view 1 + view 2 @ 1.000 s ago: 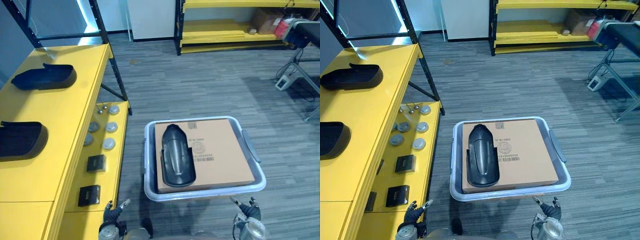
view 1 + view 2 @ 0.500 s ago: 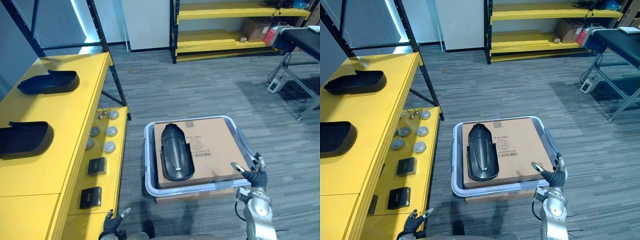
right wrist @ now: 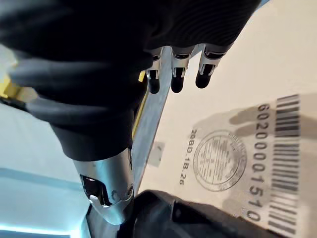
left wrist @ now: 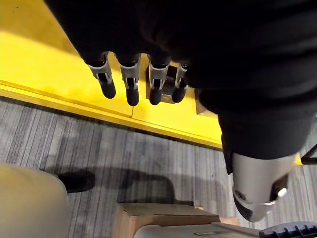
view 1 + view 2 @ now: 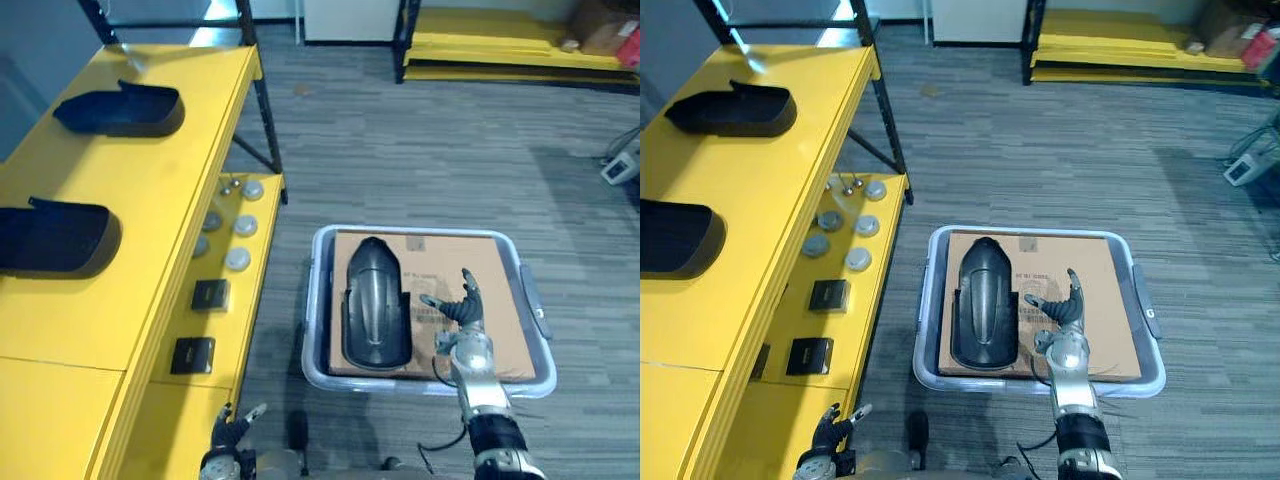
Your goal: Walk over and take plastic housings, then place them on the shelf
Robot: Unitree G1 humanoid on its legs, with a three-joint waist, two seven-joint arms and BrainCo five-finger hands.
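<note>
Housing (image 5: 377,315), the black plastic one, lies lengthwise on a cardboard box (image 5: 500,295) that sits in a grey bin (image 5: 536,315) on another cardboard box. Right hand (image 5: 464,318) hovers over the bare cardboard just to the right of the housing, fingers (image 3: 175,82) spread wide, holding nothing. Left hand (image 5: 228,432) hangs low by the yellow shelf (image 5: 130,300), fingers (image 4: 131,89) straight, empty too. On the shelf top there's a far housing (image 5: 120,110) and a near housing (image 5: 55,240), well apart from the bin.
</note>
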